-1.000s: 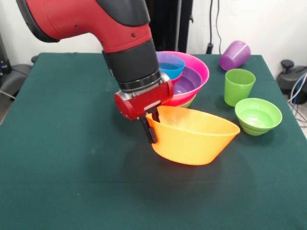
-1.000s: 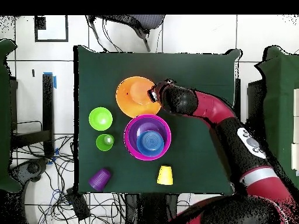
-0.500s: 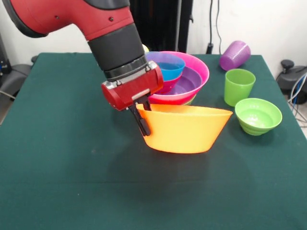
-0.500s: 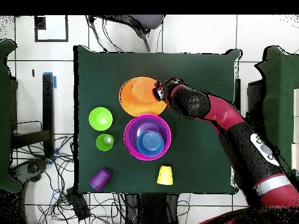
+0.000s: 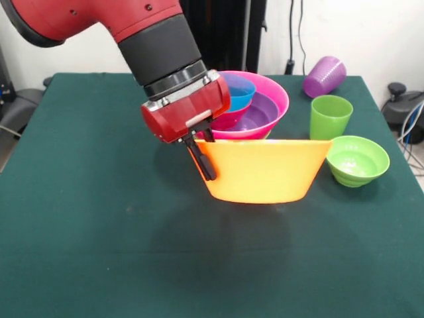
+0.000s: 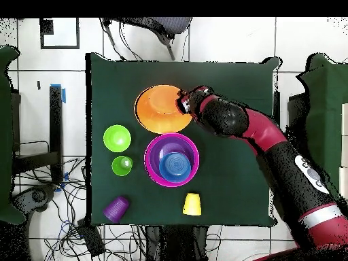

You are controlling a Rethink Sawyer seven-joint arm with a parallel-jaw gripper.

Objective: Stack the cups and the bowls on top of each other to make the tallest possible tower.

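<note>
Claw: clenched on the rim of the large glossy orange plastic bowl, lifted at a tilt, clear of the green desk, centre of frame.
Tower: just behind, pink bowl holding purple, red and blue bowls; green base barely showing.
Left to stack: orange bowl, small light green bowl, green tumbler, purple tumbler on its side, yellow tumbler.
Progress: roughly halfway, by judgement.
</note>
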